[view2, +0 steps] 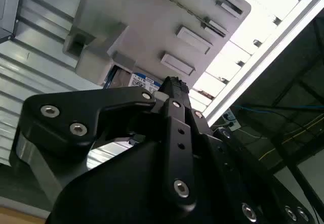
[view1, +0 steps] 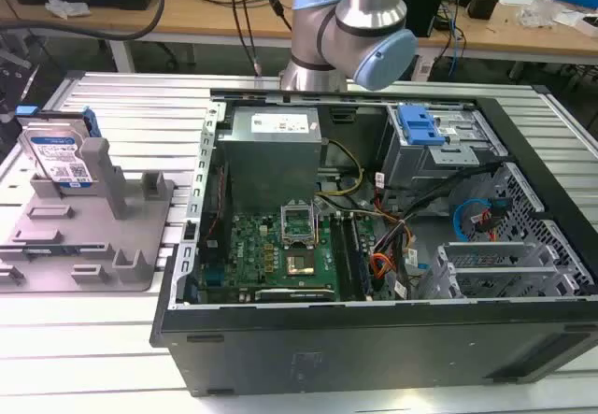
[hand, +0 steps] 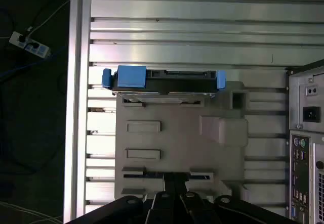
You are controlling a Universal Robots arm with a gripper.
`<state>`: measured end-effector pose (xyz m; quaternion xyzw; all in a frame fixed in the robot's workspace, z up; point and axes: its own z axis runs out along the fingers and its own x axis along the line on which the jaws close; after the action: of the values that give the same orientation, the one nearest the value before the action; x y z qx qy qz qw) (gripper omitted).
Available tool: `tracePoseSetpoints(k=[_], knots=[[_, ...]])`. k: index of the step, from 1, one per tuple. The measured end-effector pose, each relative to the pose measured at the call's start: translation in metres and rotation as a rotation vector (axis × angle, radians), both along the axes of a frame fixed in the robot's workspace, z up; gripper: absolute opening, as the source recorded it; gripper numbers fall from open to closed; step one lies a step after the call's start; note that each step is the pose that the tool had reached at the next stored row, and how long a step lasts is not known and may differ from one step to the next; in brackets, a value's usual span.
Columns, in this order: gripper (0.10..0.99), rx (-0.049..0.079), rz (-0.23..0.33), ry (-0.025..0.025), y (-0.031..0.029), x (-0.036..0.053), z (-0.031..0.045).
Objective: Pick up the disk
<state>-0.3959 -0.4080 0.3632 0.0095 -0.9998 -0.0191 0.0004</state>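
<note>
Silver disk (view1: 58, 157), flat and rectangular, blue-and-white label on its broad face, blue rails along its edges. Stands upright on edge at the back of a grey fixture (view1: 103, 246), at about nine o'clock in the exterior view. Touches nothing but that fixture. In the first wrist view, disk (hand: 164, 81) seen edge-on: narrow dark bar, blue tab at each end.
</note>
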Motion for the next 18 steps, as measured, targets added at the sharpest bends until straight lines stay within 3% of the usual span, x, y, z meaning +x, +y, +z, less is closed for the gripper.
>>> tracePoseSetpoints(k=[7, 18], knots=[[0.106, 0.0, 0.008, 0.0, 0.0, 0.0, 0.0], [0.106, 0.0, 0.251, -0.0002, 0.0, 0.0, -0.0026]])
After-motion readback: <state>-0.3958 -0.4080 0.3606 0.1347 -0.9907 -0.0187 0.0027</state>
